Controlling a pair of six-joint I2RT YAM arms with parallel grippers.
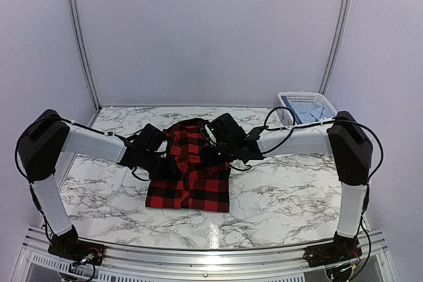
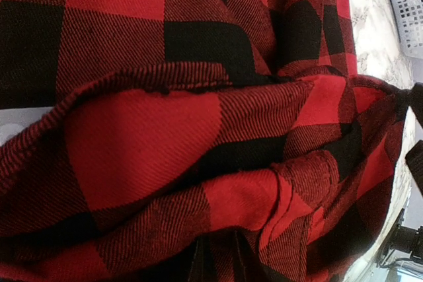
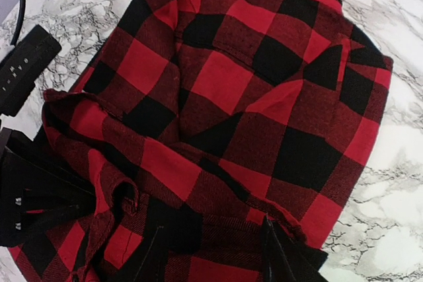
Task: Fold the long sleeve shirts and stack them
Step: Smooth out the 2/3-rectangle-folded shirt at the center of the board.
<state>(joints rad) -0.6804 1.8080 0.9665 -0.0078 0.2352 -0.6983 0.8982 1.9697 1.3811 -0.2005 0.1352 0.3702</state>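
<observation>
The red-and-black check long sleeve shirt lies in the middle of the marble table, its upper part bunched up between my two grippers. My left gripper is at the shirt's left upper edge. In its wrist view the check cloth fills the frame, and a bunched fold is pinched between the dark fingertips. My right gripper is at the right upper edge. Its fingers stand apart with a thick fold of the shirt filling the gap. A pale blue shirt lies in the basket.
The white lattice basket stands at the back right of the table, also seen at the top right of the left wrist view as the basket. The left arm's black gripper body lies close beside the right fingers. Walls close in the back and sides.
</observation>
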